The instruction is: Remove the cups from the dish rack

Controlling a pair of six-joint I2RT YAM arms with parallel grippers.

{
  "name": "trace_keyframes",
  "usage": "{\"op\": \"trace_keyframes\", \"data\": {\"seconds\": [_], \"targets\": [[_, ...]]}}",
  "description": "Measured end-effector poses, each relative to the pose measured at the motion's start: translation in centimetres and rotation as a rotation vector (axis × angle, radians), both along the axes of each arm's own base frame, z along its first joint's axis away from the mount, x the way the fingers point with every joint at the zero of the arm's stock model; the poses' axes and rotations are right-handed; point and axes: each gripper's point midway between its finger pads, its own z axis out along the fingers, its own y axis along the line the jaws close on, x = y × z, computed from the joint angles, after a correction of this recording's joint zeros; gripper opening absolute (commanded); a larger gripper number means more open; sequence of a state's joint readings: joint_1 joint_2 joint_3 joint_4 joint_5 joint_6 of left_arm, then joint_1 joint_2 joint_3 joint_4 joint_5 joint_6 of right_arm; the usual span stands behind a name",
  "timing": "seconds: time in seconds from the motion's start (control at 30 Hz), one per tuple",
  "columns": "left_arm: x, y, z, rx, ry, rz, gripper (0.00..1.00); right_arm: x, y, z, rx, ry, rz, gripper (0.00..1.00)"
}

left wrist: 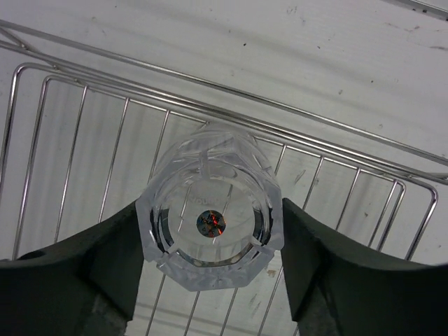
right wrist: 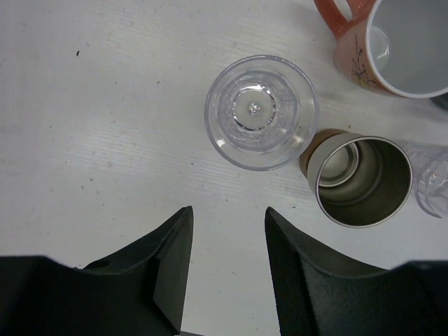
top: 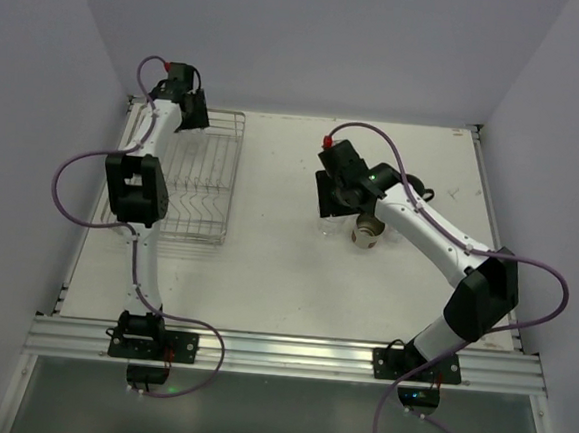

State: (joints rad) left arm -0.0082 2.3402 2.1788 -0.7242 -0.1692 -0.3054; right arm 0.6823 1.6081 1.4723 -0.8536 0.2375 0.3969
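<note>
**Left arm on glass at rack; right arm over unloaded cups**

Left arm: reaches to the middle of the far side of the dish rack [top: 209, 195], which sits on the left part of the white table [top: 274, 286]. In the left wrist view, the left gripper [left wrist: 211, 231] has a faceted clear glass [left wrist: 208, 203] between its fingers [left wrist: 98, 273]. Both inner faces meet the sides of the glass, so it is pinched. The glass is seen end-on, with rack wires and the rack's raised side rail behind it. Cannot tell whether the glass is off the wires or resting on them.

Right arm: bent over the middle-right of the table, well apart from the rack. The right gripper [right wrist: 227, 217] is spread with nothing between its fingers; bare table shows in the gap.

Cups under the right wrist camera, all on the table:
- a round clear glass [right wrist: 260, 112], upright, mouth up, just ahead of the fingertips;
- a tan metal cup [right wrist: 362, 180], upright, close against the right of that glass;
- a salmon-pink mug [right wrist: 392, 45] with a pale inside, beyond the metal cup and cut off by the frame;
- part of another clear glass [right wrist: 434, 185] at the right edge.

Top view: no other cups made out in the rack.
</note>
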Motion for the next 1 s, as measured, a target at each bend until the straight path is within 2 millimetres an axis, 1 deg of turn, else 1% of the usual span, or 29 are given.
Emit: {"op": "trace_keyframes", "data": {"seconds": [0.03, 0.07, 0.1, 0.2, 0.33, 0.4, 0.47, 0.53, 0.63, 0.7, 0.8, 0.83, 0.87, 0.9, 0.93, 1.0], "targets": [[0.2, -0.1, 0.0, -0.001, -0.003, -0.006, 0.27, -0.1, -0.1, -0.2, -0.004, 0.002, -0.003, 0.48], [0.5, -0.1, 0.1, -0.006, -0.009, -0.005, 0.07, -0.2, -0.2, -0.2, -0.006, 0.004, -0.004, 0.48], [0.6, -0.1, 0.1, -0.006, -0.011, -0.011, 0.0, -0.3, -0.3, -0.3, -0.008, 0.005, -0.005, 0.48], [0.4, -0.2, 0.2, -0.011, -0.004, -0.013, 0.0, -0.5, -0.6, -0.1, -0.005, 0.001, -0.007, 0.49], [-0.1, -0.1, 0.3, -0.008, 0.006, -0.007, 0.0, -0.7, -0.6, 0.8, 0.013, -0.018, -0.009, 0.49], [-1.4, -0.1, 0.7, -0.009, 0.016, -0.007, 0.0, -0.7, -0.6, 0.9, 0.017, -0.02, -0.011, 0.49], [-3.7, -0.2, 1.9, -0.014, 0.04, -0.011, 0.0, -0.7, -0.5, 0.9, 0.024, -0.017, -0.01, 0.49], [-5.1, -0.4, 4.3, -0.023, 0.018, -0.019, 0.0, -0.9, -0.2, 0.9, 0.04, -0.008, -0.001, 0.49], [-6.8, -0.9, 10.0, -0.044, -0.089, -0.04, 0.0, -1.0, 0.7, 1.3, 0.081, 0.005, 0.014, 0.5], [-8.5, -1.3, 14.2, -0.059, -0.171, -0.058, 0.0, -1.1, 1.5, 1.8, 0.12, 0.011, 0.031, 0.51], [-11.5, -2.7, 19.5, -0.112, -0.303, -0.122, 0.0, -1.2, 3.2, 2.6, 0.204, 0.02, 0.068, 0.52], [-12.4, -3.3, 20.7, -0.132, -0.335, -0.148, 0.0, -1.2, 3.7, 2.8, 0.233, 0.024, 0.079, 0.52], [-13.4, -4.4, 22.1, -0.172, -0.386, -0.196, 0.0, -1.2, 4.5, 3.1, 0.281, 0.031, 0.094, 0.51], [-14.4, -5.4, 23.0, -0.215, -0.433, -0.244, 0.0, -1.3, 5.1, 3.4, 0.32, 0.033, 0.108, 0.5], [-15.5, -6.7, 23.4, -0.267, -0.463, -0.297, 0.0, -1.4, 6.0, 3.8, 0.385, 0.042, 0.129, 0.49], [-17.4, -9.4, 23.6, -0.389, -0.515, -0.412, 0.0, -1.6, 6.6, 4.4, 0.48, 0.055, 0.146, 0.47]]}}
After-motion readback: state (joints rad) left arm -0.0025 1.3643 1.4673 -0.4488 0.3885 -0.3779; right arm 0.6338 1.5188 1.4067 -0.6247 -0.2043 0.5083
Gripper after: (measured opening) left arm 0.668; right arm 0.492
